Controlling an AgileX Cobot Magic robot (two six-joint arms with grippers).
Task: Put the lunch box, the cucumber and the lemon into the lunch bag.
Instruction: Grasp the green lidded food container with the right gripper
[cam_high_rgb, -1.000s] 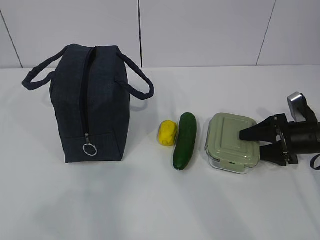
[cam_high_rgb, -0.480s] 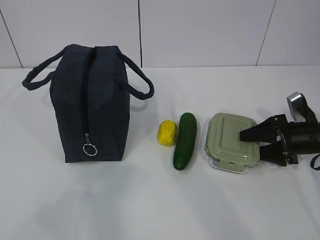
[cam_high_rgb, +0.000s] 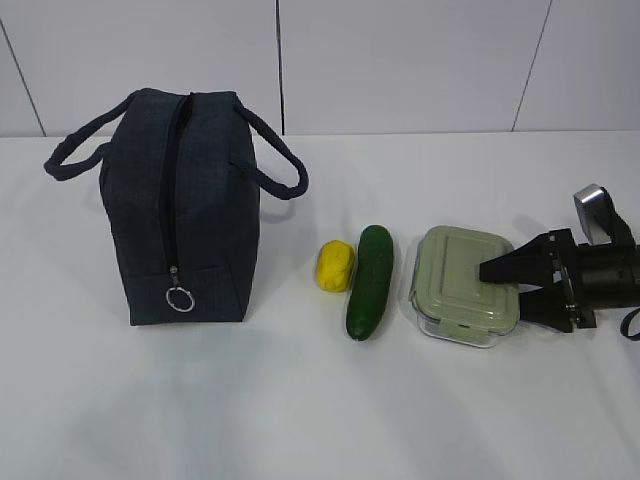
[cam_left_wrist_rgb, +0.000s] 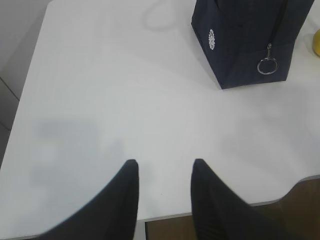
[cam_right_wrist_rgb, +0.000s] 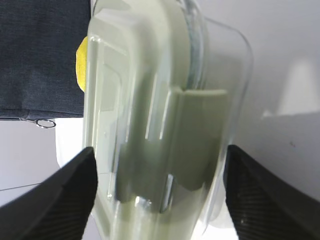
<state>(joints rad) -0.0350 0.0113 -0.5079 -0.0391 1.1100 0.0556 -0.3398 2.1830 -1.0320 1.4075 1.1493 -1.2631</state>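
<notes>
The lunch box (cam_high_rgb: 466, 286) rests flat on the white table (cam_high_rgb: 300, 400), right of centre in the exterior view, with its pale green lid closed. The right gripper (cam_high_rgb: 510, 285) is positioned at the box's right end, jaws spread wide: one finger lies over the lid, the other beside the clear base. In the right wrist view both fingertips (cam_right_wrist_rgb: 65, 195) flank the box (a gap is visible on each side), so the box is straddled, not clamped. Compared with one second ago, the gripper and the box show no discernible change of position.

The cucumber (cam_high_rgb: 370, 282) lies just left of the box, apart from it, and the lemon (cam_high_rgb: 335, 265) sits just beside the cucumber's left flank. The lunch bag (cam_high_rgb: 180, 205) stands upright well to the left, zipper closed, ring pull (cam_high_rgb: 179, 299) hanging low.

The left gripper (cam_left_wrist_rgb: 162, 172) hovers over bare table near the front edge, jaws partly apart, holding nothing; the bag is well clear of it.
</notes>
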